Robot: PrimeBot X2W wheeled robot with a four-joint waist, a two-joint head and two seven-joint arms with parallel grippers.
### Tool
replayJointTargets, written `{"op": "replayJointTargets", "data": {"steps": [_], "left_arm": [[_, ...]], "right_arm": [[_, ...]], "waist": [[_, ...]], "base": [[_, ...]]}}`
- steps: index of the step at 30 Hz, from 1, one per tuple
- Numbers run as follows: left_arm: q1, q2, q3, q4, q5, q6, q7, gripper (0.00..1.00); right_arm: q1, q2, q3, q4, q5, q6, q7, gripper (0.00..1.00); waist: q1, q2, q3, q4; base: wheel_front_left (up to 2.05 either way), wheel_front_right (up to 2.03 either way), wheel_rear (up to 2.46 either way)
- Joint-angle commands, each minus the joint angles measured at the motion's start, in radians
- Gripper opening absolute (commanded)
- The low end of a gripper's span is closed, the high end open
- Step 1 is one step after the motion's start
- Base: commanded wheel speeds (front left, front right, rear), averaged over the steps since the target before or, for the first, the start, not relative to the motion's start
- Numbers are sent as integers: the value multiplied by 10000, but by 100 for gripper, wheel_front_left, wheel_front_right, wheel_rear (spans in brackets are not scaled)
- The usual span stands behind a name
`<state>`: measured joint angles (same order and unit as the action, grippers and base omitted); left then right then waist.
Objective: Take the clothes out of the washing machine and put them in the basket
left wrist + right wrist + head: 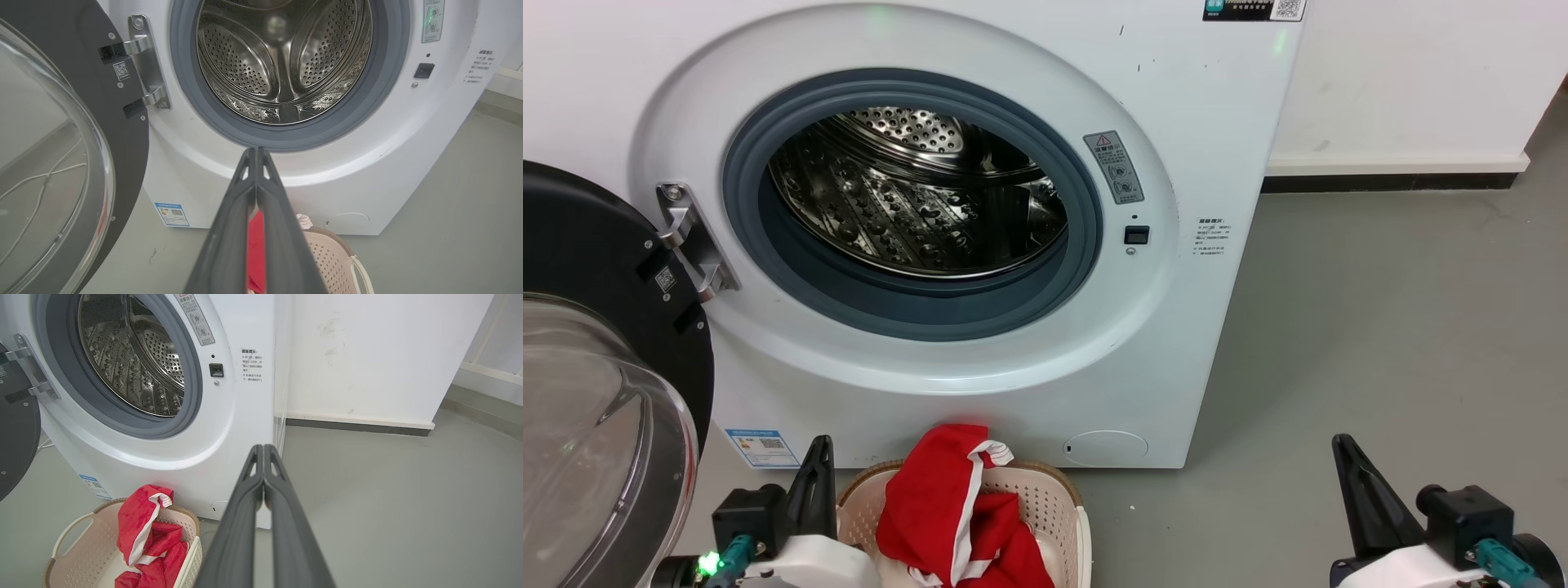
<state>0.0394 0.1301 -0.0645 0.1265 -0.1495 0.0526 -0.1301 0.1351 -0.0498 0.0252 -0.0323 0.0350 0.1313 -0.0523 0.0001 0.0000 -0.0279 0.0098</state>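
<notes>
At lower left, the left gripper [821, 447] has its two long dark fingers pressed together, holding nothing; a red sliver between them is probably cloth behind. At bottom centre, bright red, white-trimmed clothes [931, 498] lie in the cream perforated plastic basket [1045, 494], just before the white front-loading washing machine [1176, 122]. At lower right, the right gripper [1342, 447] is closed and empty.

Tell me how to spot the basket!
Find the big white washing machine with its door open. On the floor right in front sits the basket. It's cream plastic full of holes, brown-rimmed, holding red clothes.
</notes>
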Motion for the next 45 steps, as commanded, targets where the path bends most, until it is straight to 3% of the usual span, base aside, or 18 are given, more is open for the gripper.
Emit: {"op": "replayJointTargets", "data": {"steps": [1, 18, 23, 45], "left_arm": [[-263, 12, 167, -35, -569, -93, 127, 0], [-491, -158, 461, 155, -3583, -465, 575, 0], [-633, -242, 631, 277, -5032, -647, 811, 0], [-921, -405, 983, 542, -7912, -1010, 1301, 0]], "right_arm": [[-109, -30, 5, -106, 699, -2, -28, 0], [-685, -241, -50, 551, 4158, -3, 148, 0], [-933, -303, -104, 831, 5777, -3, 246, 0], [-1386, -380, -276, 1396, 8962, -4, 494, 0]], "waist": [[0, 0, 5, 0], [0, 0, 45, -14], [0, 0, 68, -22], [-1, 0, 121, -38]], "base": [[0, 0, 0], [0, 0, 0], [0, 0, 0], [0, 0, 0]]}}
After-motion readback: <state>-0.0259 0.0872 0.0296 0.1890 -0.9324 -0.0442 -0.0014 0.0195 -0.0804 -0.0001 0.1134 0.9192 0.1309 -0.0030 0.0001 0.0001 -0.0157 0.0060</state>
